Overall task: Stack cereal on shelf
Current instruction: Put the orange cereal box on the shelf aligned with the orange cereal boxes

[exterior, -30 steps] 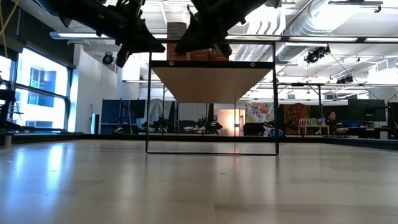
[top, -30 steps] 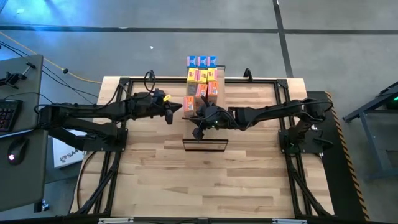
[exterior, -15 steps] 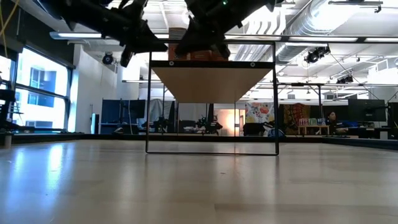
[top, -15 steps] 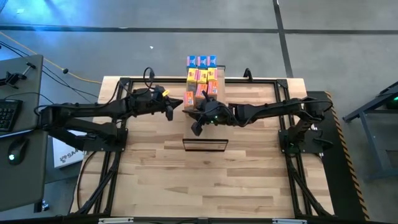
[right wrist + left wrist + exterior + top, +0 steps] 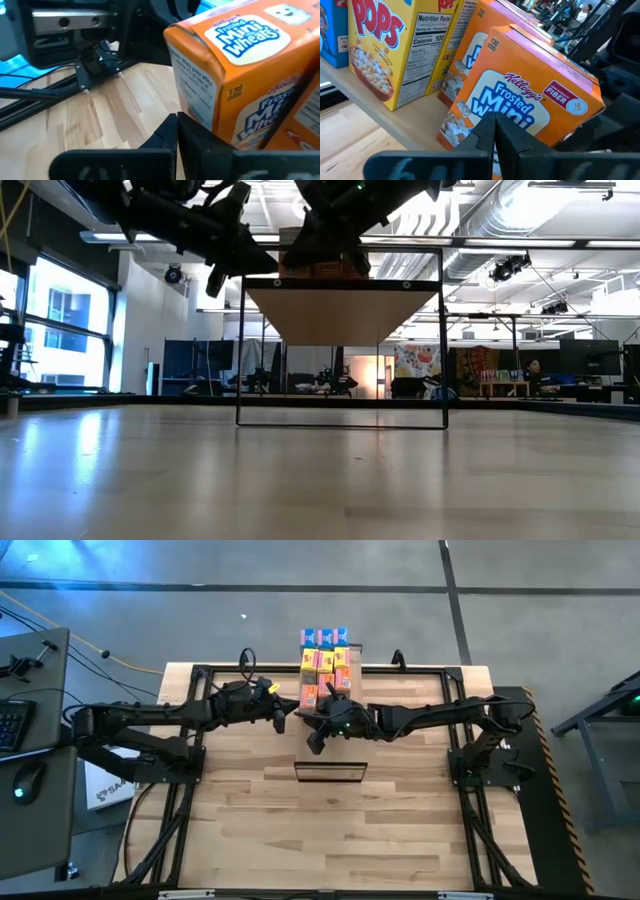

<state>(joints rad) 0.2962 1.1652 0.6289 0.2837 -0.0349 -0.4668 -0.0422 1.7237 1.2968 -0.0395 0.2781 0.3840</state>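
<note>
Both arms meet near the middle of the tabletop, at the near end of the shelf, a long narrow unit of light planks in a dark frame that runs away toward the far edge. The cereal stands packed on the shelf's top toward its far end: blue boxes farthest back, yellow ones in front of them, orange ones nearest the arms. The left pincer sits just off the left side of the orange boxes with its fingers pressed together, holding nothing; its wrist view has the closed tips right in front of an orange Frosted Mini-Wheats box, with a yellow Pops box and a blue box beyond along the plank. The right pincer is at the near side of the same orange group, also pressed together and empty; in its wrist view the tips lie close under the corner of an orange Mini-Wheats box, and whether they touch it cannot be told. In the low view both arms hang above the shelf's top edge, the orange boxes partly hidden behind them
</note>
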